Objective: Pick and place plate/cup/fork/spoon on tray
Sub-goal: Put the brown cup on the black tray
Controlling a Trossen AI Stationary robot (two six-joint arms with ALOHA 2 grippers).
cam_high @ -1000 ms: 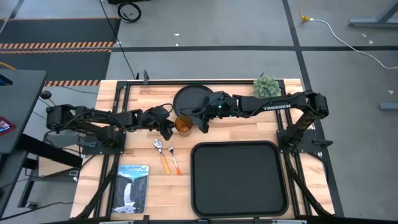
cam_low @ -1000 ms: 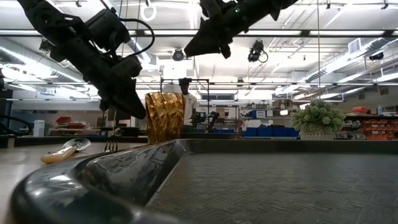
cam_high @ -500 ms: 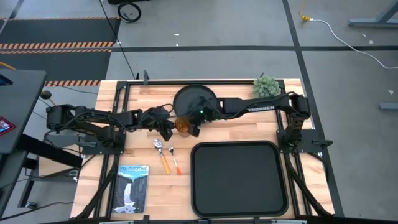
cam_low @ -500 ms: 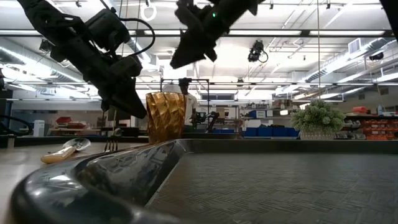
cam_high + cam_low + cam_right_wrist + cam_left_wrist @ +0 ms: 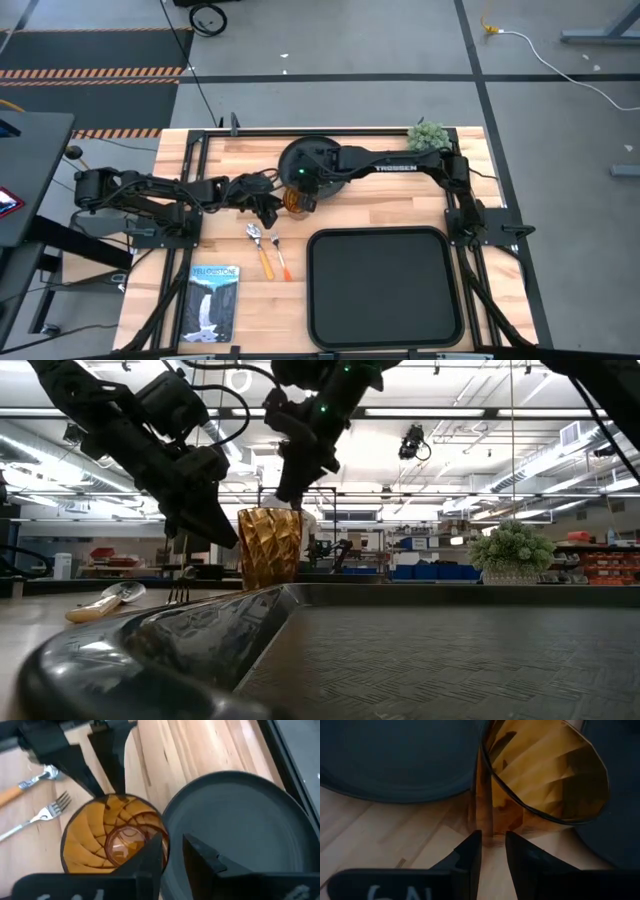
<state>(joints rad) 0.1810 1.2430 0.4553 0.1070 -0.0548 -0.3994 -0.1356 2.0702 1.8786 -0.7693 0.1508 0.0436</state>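
Observation:
The amber cup (image 5: 293, 201) stands upright on the wood just in front of the round black plate (image 5: 312, 156). My right gripper (image 5: 174, 845) hangs just above the cup's far rim (image 5: 270, 512), open by a narrow gap, one finger over the cup's inside and one over the plate side. My left gripper (image 5: 493, 845) sits low at the cup's left side (image 5: 228, 538), its fingers a narrow gap apart and pointing at the cup's lower wall. The spoon (image 5: 257, 243) and fork (image 5: 279, 256) lie on the wood to the left of the black tray (image 5: 312, 290). My left gripper's fingertips (image 5: 476, 840) stand right at the cup's lower wall (image 5: 482, 817), slanting down from the table's left. I cannot tell whether they touch it.
A book (image 5: 213, 302) lies at the near left. A small green plant (image 5: 428, 138) stands at the far right. The plate lies close behind the cup, and the tray's rim (image 5: 200, 630) rises to the cup's near right.
My right gripper has gone toward the table's left edge and down, from above the plate's near edge to just over the cup's rim, its arm reaching farther across the table. My left gripper has kept still beside the cup.

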